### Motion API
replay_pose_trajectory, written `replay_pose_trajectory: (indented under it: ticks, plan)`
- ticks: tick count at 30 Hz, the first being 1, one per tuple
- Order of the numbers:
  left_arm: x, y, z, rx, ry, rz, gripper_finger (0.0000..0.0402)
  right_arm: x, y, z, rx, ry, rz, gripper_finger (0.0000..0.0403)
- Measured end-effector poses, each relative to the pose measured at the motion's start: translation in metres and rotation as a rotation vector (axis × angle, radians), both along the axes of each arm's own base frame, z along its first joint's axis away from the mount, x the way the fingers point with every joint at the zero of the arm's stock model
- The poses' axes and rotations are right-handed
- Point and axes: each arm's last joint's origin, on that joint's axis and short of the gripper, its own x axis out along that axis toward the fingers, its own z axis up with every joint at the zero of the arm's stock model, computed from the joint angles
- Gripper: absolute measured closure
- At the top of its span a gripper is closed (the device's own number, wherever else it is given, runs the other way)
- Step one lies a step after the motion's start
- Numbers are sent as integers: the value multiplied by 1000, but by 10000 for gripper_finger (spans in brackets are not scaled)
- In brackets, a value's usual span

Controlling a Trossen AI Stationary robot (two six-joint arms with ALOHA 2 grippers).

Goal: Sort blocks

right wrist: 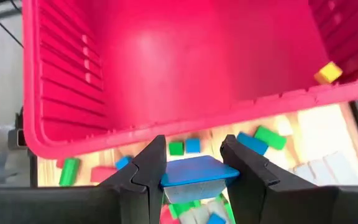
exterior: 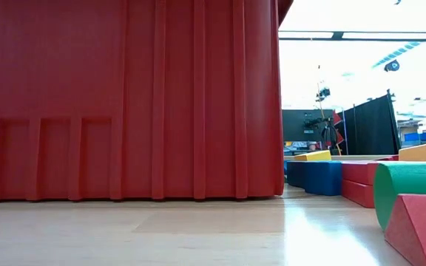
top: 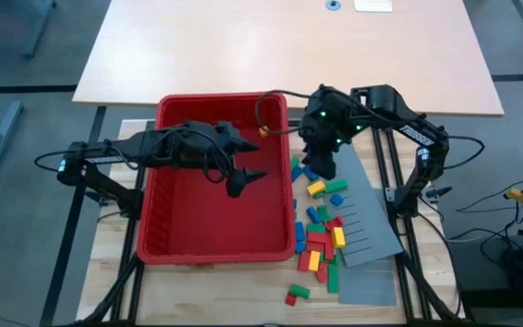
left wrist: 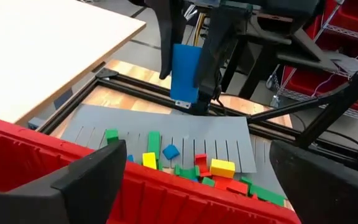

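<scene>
Blocks point(top: 320, 238) (red, green, blue, yellow) scattered beside bin, one blue block point(left wrist: 185, 73) aloft

The pale wooden desk point(top: 198, 291) carries a big red bin point(top: 166, 245), a grey slotted panel point(top: 370, 236) beside it, and coloured blocks point(top: 320, 241) scattered between and across them.

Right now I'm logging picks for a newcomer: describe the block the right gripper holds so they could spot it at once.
Start at the big red bin; just off its right wall the right gripper hangs above the scattered blocks. The blue block is clamped between its fingers. Unlike its neighbours lying on the table, it is lifted clear.
</scene>
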Motion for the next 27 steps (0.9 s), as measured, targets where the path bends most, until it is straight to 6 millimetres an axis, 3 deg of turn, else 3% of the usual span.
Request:
replay_pose_trajectory:
  ticks: [6,13,19,22,27]
  plan:
    - [0,0,0,0,5,0,41,4,-3,-10,27,38,-23,291]
    - [-4,0,0,-21,17,7,52,9,-15,-32,63,130,-85,209]
    - [-10,0,-4,-37,74,18,52,11,-21,-41,69,167,-110,193]
    - [-15,2,-9,-46,133,101,52,13,-25,-45,56,179,-156,199]
    - [-35,10,-23,-37,302,385,52,23,-37,-58,44,160,-242,202]
